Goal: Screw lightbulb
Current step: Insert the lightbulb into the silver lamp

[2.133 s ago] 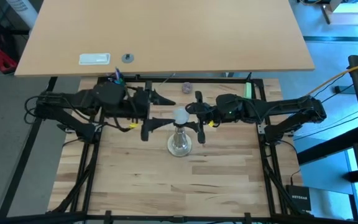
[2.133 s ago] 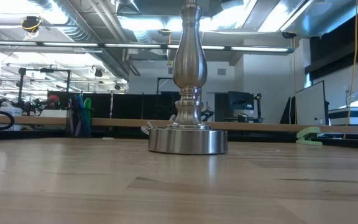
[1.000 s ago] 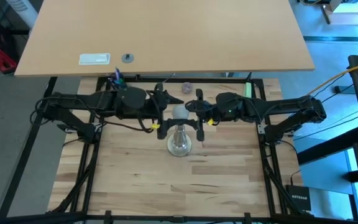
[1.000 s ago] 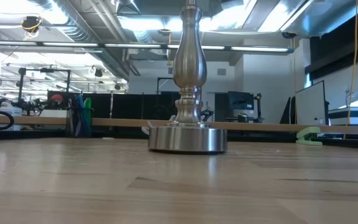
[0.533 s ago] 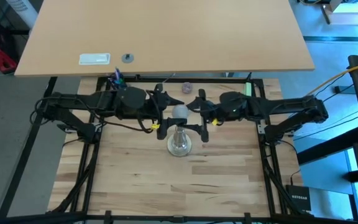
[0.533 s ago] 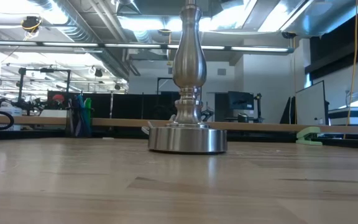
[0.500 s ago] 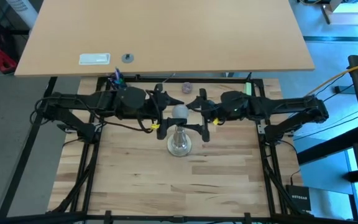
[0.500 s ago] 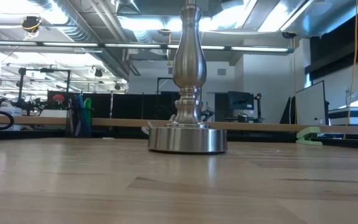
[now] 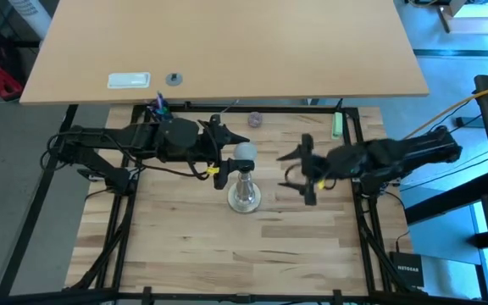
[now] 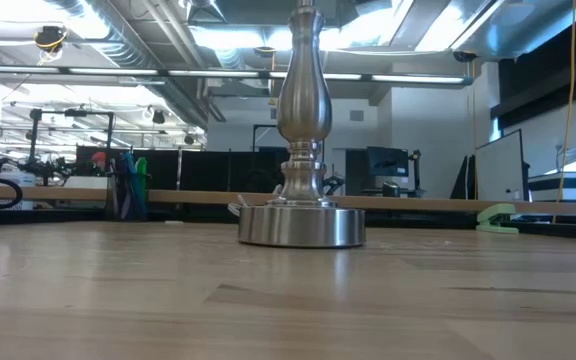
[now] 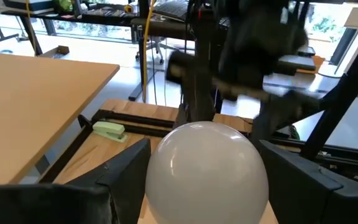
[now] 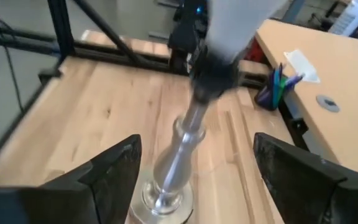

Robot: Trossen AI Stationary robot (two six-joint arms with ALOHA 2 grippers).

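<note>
A: Where is the lightbulb (image 9: 244,153)?

B: On top of the silvery stand (image 9: 244,196), at the middle of the table (image 9: 185,246). The base looks seated in the dark socket, though the right wrist view is blurred there, so I can't confirm the seating.

A: Left gripper (image 9: 230,152)?

B: At the bulb, reaching in from the left. In the left wrist view its fingers (image 11: 124,171) sit on either side of the white globe (image 11: 207,171), closed against it: gripping the bulb.

A: Right gripper (image 9: 299,169)?

B: Right of the stand and clear of it, jaws spread open, nothing between them. The right wrist view looks down at the stand's stem (image 12: 182,146) and round base.

A: Anything else noted?

B: A green object (image 9: 337,125) at the far right edge of the table; a small greyish knob (image 9: 254,119) at the far edge, beyond the bulb. Of the stand, low view shows only the round base (image 10: 302,224) and stem.
</note>
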